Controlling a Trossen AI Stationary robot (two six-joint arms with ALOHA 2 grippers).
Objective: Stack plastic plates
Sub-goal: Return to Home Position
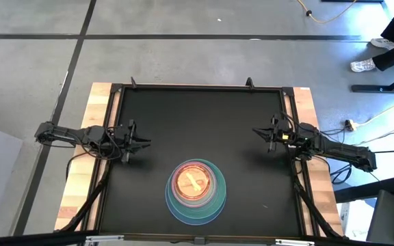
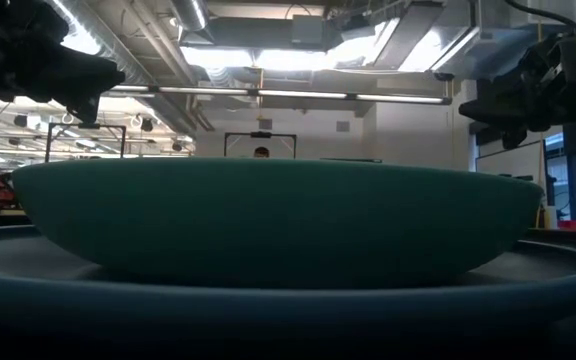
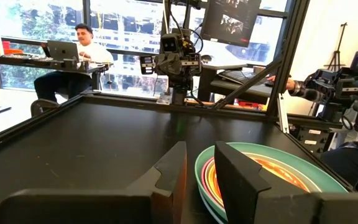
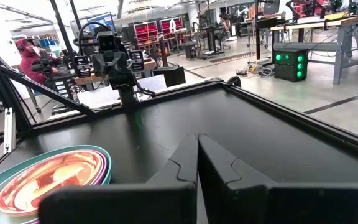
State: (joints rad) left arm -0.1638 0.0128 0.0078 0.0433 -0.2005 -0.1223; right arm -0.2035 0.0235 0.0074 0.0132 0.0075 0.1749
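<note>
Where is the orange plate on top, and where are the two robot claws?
orange plate (image 1: 193,181): high view, middle of the top plate on the stack.
left gripper (image 1: 145,143): high view, midway between its fingertips.
right gripper (image 1: 256,131): high view, at its closed fingertips.

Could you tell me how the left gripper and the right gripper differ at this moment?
The left gripper has a gap between its fingers, while the right gripper has its fingers pressed together. The left gripper sits near the table's left edge, the right gripper near its right edge. Both are empty, point inward across the table, and are clear of the stack of plates.
</note>
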